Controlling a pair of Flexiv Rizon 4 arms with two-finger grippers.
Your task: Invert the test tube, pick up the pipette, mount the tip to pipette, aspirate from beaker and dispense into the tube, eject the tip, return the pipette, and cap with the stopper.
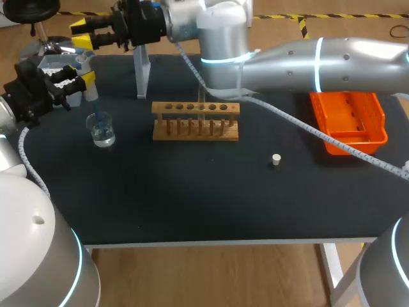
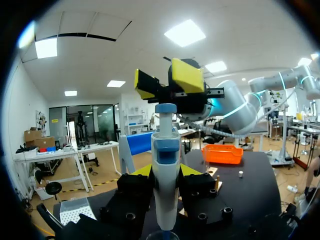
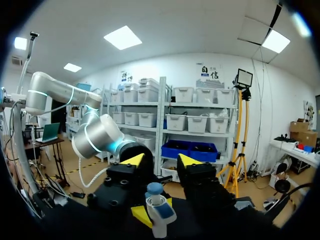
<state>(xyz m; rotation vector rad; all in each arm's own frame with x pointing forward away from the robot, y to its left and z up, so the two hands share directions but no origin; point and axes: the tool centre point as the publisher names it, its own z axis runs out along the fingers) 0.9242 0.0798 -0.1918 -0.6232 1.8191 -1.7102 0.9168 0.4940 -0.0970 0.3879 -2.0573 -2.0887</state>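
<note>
The left gripper clamps the pipette upright, with its tip dipped into the beaker at the table's left. The right gripper hangs wide, holding nothing, close by the pipette's top.

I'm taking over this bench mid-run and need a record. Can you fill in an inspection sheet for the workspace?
Surface: dark matte table top.
Job's things: blue-and-white pipette upright, its blue tip inside the clear glass beaker; wooden test tube rack mid-table; small white stopper lying alone; clear tip box at the far left.
Clutter: orange plastic tray on the right.
Grippers: left gripper shut on the pipette; right gripper above the pipette's top, fingers apart.
Cables: grey braided cable from the right arm, over the table.
Surroundings: shelves of storage bins, white desks, a yellow tripod lamp.
</note>
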